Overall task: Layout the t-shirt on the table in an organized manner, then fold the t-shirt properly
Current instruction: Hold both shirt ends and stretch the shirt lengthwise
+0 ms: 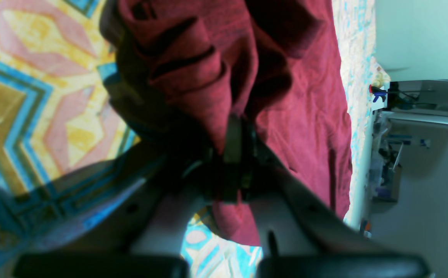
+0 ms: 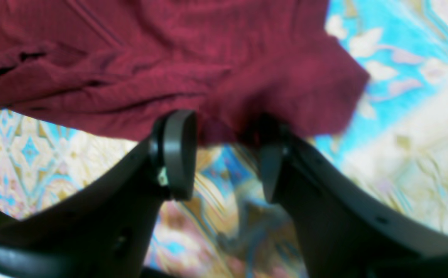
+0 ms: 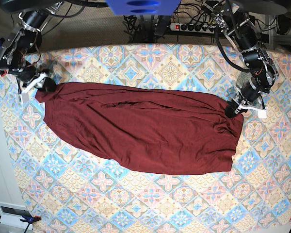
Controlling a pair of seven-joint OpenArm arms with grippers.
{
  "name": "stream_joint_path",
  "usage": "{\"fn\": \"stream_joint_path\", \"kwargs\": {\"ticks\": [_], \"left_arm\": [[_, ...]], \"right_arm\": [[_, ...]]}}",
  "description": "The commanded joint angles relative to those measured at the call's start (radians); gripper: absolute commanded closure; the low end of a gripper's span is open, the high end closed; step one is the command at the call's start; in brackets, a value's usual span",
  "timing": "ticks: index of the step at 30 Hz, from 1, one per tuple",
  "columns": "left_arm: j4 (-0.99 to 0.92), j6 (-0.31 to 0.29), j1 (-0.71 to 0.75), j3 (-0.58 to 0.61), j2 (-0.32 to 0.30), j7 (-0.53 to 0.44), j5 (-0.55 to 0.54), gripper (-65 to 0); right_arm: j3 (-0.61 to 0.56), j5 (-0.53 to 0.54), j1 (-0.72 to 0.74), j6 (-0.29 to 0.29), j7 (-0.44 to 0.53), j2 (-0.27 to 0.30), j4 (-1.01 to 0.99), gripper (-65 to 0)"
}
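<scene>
Through my left wrist camera, my left end effector (image 1: 239,154) is pinched tight on a bunched fold of the t-shirt (image 1: 305,116), lifted a little above the table (image 1: 34,96). Over on the right wrist view, my right end effector (image 2: 224,154) stands spread, its fingertips (image 2: 177,154) at the shirt's hem with nothing gripped. From the base view the shirt lies stretched lengthwise across the table between both arms, so I judge we're mid-layout; next I'd re-grip on the right and flatten the wrinkles.
</scene>
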Motion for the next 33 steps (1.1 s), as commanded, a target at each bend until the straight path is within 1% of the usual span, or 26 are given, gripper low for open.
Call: {"fn": "stream_joint_path", "kwargs": {"ticks": [1, 9, 14, 30, 33], "left_arm": [[-0.003, 0.018, 0.005, 0.001, -0.002, 0.019, 0.014, 0.0], [-0.003, 0.018, 0.005, 0.001, -0.002, 0.019, 0.014, 0.0], [-0.003, 0.018, 0.005, 0.001, -0.002, 0.019, 0.014, 0.0], [-0.003, 0.018, 0.005, 0.001, -0.002, 0.019, 0.014, 0.0], [-0.003, 0.018, 0.005, 0.001, -0.002, 0.019, 0.014, 0.0]], "right_arm": [[0.006, 0.016, 0.003, 0.002, 0.008, 0.017, 0.012, -25.4], [0.006, 0.014, 0.013, 0.002, 0.010, 0.017, -0.092, -25.4], [0.006, 0.014, 0.086, 0.002, 0.010, 0.017, -0.092, -25.4], [0.006, 0.013, 0.094, 0.002, 0.008, 0.017, -0.095, -25.4], [0.006, -0.042, 0.128, 0.002, 0.008, 0.017, -0.105, -24.4]]}}
